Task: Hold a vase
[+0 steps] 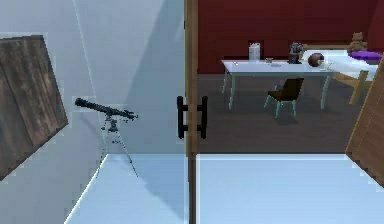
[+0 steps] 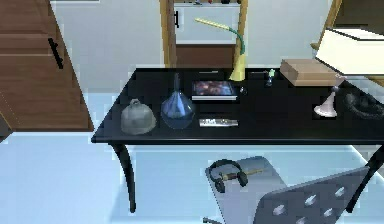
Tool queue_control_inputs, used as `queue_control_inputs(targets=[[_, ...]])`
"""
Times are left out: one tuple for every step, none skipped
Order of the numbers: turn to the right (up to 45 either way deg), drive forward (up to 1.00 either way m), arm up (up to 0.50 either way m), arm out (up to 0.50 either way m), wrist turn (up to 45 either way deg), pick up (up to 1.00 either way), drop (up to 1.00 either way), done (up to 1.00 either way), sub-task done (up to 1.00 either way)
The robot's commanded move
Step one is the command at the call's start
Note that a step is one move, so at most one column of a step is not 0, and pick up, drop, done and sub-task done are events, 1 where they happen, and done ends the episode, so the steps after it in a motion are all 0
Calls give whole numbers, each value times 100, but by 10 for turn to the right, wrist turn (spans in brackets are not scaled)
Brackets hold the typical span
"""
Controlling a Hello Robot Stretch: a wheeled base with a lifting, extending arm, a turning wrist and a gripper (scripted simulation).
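A blue vase with a round belly and a thin neck stood upright on a black desk, near the desk's left end in the arm side view. Just to its left sat a grey dome-shaped thing. The two were very close, but I could not tell if they touched. A small flat remote lay just to the right of the vase. Behind it lay a dark book. A yellow bendy lamp stood at the back of the desk, and a brown box sat farther to the right. A grey chair was in front of the desk, with black headphones lying on its seat. A brown wooden door was on the left.

In the forward view, a black telescope stood on a tripod by a pale wall. Next to it was the edge of a wooden door with black handles. Past that was a room with a red wall, a white table, a small dark chair and a teddy bear on a bed.

I could not tell if the pincer was apart or together.
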Motion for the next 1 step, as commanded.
queue_control_inputs(targets=[[0,0,50,0,0,0,0,0,0]])
